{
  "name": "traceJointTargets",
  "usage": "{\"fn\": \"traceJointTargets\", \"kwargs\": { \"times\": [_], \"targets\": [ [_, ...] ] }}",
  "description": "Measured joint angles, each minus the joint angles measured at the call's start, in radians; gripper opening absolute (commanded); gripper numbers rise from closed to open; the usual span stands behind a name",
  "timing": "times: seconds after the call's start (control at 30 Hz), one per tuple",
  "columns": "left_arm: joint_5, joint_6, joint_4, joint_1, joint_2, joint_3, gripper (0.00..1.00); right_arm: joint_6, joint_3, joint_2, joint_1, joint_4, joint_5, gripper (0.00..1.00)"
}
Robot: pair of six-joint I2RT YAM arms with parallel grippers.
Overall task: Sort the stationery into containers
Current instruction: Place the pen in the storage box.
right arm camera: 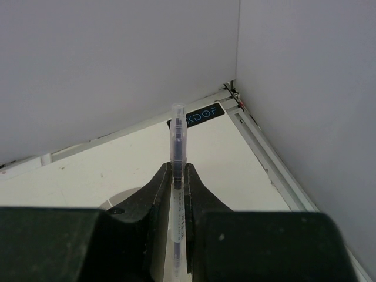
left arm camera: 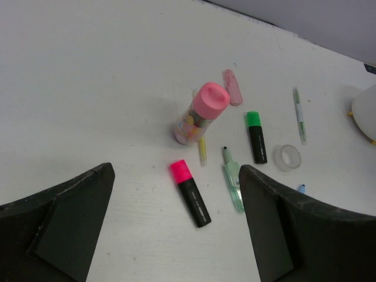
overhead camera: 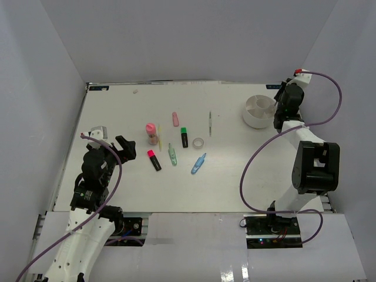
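Sorting stationery, one item in transit. The right end effector (right arm camera: 177, 176) is closed on a slim clear pen (right arm camera: 177, 138), pinched on the barrel with the capped end standing clear above the fingers; it hangs just beside the white tub (overhead camera: 254, 121), on the side away from the other stationery. Whether the pen is over a compartment cannot be told.

The left end effector (overhead camera: 111, 141) is fully open and empty, well apart from the tub, beyond the remaining items. Those items lie on the desk (overhead camera: 235, 176) between it and the tub:
- a glue stick (left arm camera: 202, 111), apparently standing on end
- two highlighters, pink-capped (left arm camera: 191, 194) and green-capped (left arm camera: 257, 138)
- a green pen (left arm camera: 232, 179) and a blue pen (overhead camera: 198, 163)
- a pink eraser (left arm camera: 232, 87) and a tape ring (left arm camera: 288, 157)
- a thin pen (left arm camera: 299, 114), nearest the tub

Handling, as judged: all are light and stiff. Smooth barrels may pivot or slip, so pinch them mid-length and across the barrel. The glue stick could topple; grip its body below the cap.
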Motion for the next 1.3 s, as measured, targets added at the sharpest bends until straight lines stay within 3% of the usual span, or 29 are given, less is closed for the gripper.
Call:
{"fn": "traceJointTargets", "kwargs": {
  "times": [0.43,0.67,0.9,1.13,1.3],
  "targets": [
    [-0.003,0.003,0.000,0.000,0.001,0.000,0.98,0.005,-0.035,0.077,0.000,0.055,-0.059,0.20],
    [-0.003,0.003,0.000,0.000,0.001,0.000,0.98,0.005,-0.049,0.092,0.000,0.057,-0.075,0.41],
    [-0.003,0.003,0.000,0.000,0.000,0.000,0.98,0.001,-0.050,0.090,0.000,0.046,-0.079,0.48],
    [-0.003,0.003,0.000,0.000,-0.009,0.000,0.98,-0.008,-0.041,-0.029,0.020,-0.117,-0.070,0.65],
    [-0.003,0.003,0.000,0.000,-0.009,0.000,0.98,-0.055,0.142,-0.092,0.150,-0.364,-0.042,0.70]
  ]
}}
